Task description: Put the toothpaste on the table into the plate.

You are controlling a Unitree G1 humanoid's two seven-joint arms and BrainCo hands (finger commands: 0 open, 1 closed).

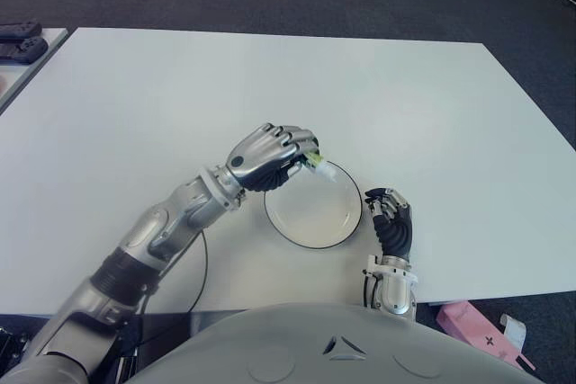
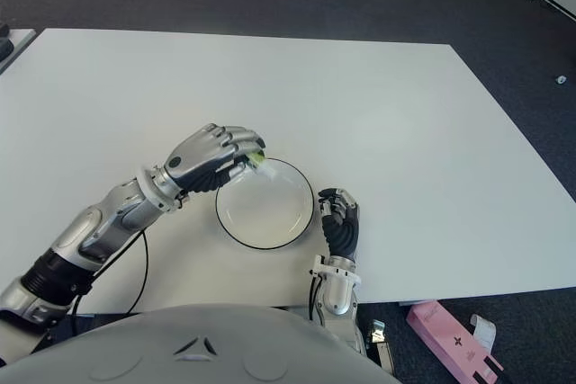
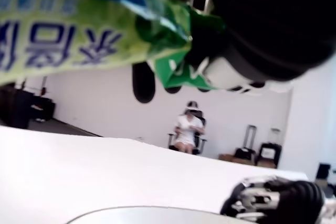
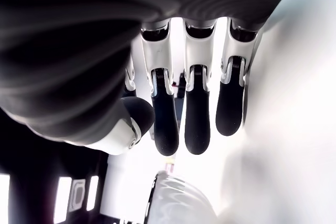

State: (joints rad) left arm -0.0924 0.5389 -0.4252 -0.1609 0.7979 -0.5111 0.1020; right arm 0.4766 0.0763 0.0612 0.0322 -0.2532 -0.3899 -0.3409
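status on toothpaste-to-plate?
Pickup looks done: the left hand grips the toothpaste, held at the far-left rim of the plate. Left: release it into the plate, which holds nothing yet. The right hand shows just right of the plate, holding nothing.

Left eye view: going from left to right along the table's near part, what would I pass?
Left hand, closed around the toothpaste → plate → right hand, holding nothing, just right of the plate → pink box below the table's edge.
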